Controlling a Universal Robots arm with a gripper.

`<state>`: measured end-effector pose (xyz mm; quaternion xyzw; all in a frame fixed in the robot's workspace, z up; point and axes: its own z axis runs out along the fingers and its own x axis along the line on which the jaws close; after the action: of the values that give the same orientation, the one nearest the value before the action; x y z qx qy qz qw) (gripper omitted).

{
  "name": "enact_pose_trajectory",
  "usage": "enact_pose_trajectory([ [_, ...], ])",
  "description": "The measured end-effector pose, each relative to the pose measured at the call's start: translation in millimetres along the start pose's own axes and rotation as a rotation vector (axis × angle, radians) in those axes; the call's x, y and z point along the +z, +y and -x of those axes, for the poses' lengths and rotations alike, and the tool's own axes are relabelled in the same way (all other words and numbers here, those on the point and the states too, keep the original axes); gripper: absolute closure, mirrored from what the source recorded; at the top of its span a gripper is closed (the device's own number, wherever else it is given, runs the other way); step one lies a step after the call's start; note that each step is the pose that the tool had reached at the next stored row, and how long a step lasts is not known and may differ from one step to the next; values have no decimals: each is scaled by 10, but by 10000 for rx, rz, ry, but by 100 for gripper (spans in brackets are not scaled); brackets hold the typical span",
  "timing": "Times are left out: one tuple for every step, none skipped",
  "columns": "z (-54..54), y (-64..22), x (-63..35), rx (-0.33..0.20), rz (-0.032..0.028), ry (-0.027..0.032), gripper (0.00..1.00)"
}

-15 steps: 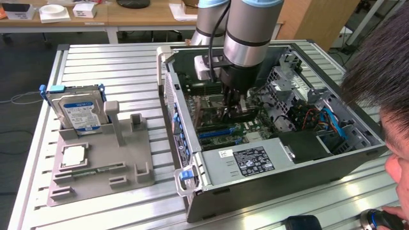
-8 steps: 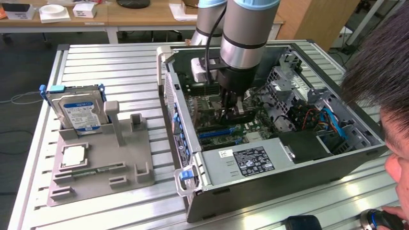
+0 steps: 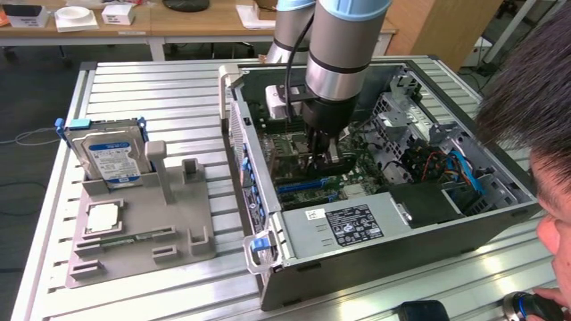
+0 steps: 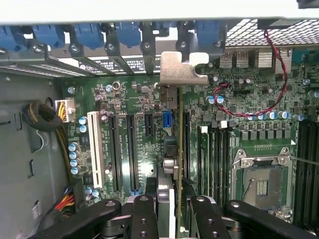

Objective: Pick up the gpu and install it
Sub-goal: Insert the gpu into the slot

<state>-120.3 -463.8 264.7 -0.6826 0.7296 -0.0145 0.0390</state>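
Note:
My gripper [image 3: 323, 152] reaches down into the open computer case [image 3: 267, 221] and is shut on the gpu [image 3: 337, 160], a thin dark card held upright over the motherboard [image 3: 308, 194]. In the wrist view the gpu [image 4: 174, 149] is seen edge-on between the black fingers [image 4: 143, 219]. Its silver bracket [image 4: 179, 68] is at the case's rear slot openings, beside the blue latches [image 4: 124, 35]. The card stands over the black expansion slots [image 4: 132, 149]. I cannot tell whether its edge sits in a slot.
A grey holder plate [image 3: 143, 231] at the exterior view's left carries a silver hard drive [image 3: 107, 157], a processor [image 3: 103, 217] and a memory stick [image 3: 134, 239]. The power supply [image 3: 348, 224] fills the case's near end. A person's head [image 3: 535, 100] and hand [image 3: 535, 304] are at the right.

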Motion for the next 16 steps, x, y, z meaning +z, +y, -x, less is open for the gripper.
enact_pose_trajectory([
  [0, 3, 5, -1, 0, 4, 70],
  [-1, 5, 11, -1, 0, 9, 70],
  [-1, 7, 16, -2, -1, 14, 70],
  [-1, 8, 20, -4, -1, 20, 70],
  [-1, 10, 25, -5, -1, 24, 70],
  [-2, 12, 29, -6, -2, 30, 70],
  [-2, 14, 33, -9, -3, 37, 70],
  [-2, 17, 37, -9, -2, 42, 70],
  [-3, 21, 40, -10, -3, 48, 70],
  [-3, 25, 44, -13, -3, 52, 70],
  [-3, 29, 49, -16, -4, 56, 70],
  [-4, 34, 52, -18, -3, 62, 70],
  [-4, 39, 56, -20, -4, 68, 70],
  [-5, 43, 59, -23, -4, 74, 70],
  [-5, 47, 62, -25, -4, 80, 70],
  [-5, 48, 63, -27, -5, 87, 70],
])
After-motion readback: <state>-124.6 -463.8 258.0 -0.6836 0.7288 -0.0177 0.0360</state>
